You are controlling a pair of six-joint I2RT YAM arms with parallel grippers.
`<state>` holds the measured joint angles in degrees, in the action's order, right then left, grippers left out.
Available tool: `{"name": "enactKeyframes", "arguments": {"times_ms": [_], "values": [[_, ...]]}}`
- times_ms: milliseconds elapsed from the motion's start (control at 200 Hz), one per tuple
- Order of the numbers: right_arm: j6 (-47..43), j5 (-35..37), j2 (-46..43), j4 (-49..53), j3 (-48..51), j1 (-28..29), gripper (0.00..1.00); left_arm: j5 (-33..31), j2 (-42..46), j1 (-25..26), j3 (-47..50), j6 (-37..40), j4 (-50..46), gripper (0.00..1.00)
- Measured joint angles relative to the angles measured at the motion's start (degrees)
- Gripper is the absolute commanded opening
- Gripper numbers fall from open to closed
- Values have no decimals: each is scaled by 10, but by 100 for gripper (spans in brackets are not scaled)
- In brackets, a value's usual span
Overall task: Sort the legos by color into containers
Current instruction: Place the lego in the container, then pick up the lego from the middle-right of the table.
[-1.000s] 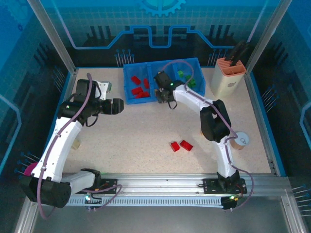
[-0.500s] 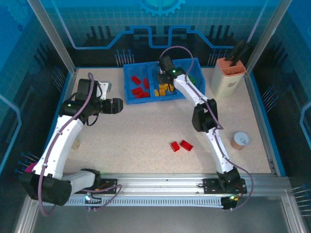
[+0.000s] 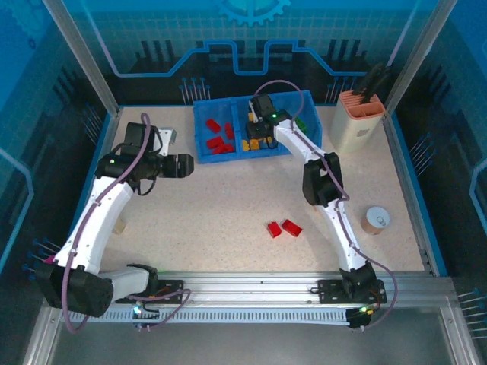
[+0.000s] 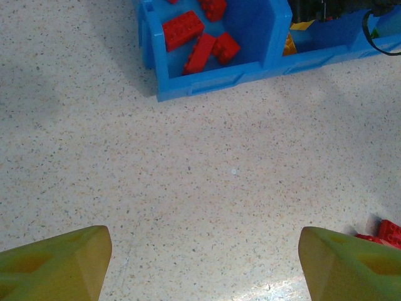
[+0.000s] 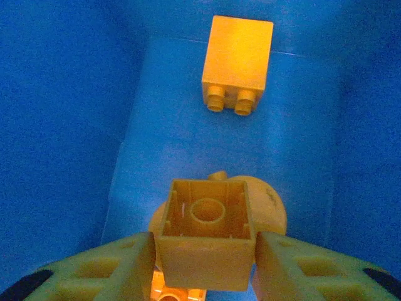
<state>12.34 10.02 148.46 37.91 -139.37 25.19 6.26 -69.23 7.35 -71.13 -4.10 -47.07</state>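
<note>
Now the right gripper (image 5: 205, 254) is letting go of a yellow brick (image 5: 205, 233), hollow side showing, inside the middle compartment of the blue tray (image 3: 199, 122) at twelve o'clock. The left gripper (image 4: 200, 263) hangs wide open and empty at nine o'clock over the table (image 3: 228, 198). Two red bricks (image 3: 283, 227) lie at six o'clock of the tray.

No words or numbers can be read anywhere. The blue back wall (image 3: 152, 30) has a light blue gear shape (image 3: 251, 9) drawn at its top, with light blue lines under it. The beige holder (image 3: 356, 128) has a small dark mark on its front, too small to make out.
</note>
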Motion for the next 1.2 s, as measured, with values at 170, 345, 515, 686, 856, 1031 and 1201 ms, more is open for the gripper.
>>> {"name": "enactKeyframes", "arguments": {"times_ms": [170,345,515,686,856,1031,1201], "values": [[-4,3,-58,-7,45,8,51,0,0,0,0,0,3,81],[11,7,-215,-40,203,31,55,5,-2,1,0,-3,10,82],[42,36,-402,-70,426,38,63,10,-2,4,0,-2,10,82],[98,76,-565,-47,648,-2,76,12,-2,10,0,-3,10,84],[162,83,-651,-24,806,-60,85,14,-2,32,0,-2,10,86],[199,68,-654,-2,867,-80,92,17,-2,40,0,-2,10,86],[201,48,-629,-9,870,-95,88,24,-2,40,0,-3,10,86]]}}
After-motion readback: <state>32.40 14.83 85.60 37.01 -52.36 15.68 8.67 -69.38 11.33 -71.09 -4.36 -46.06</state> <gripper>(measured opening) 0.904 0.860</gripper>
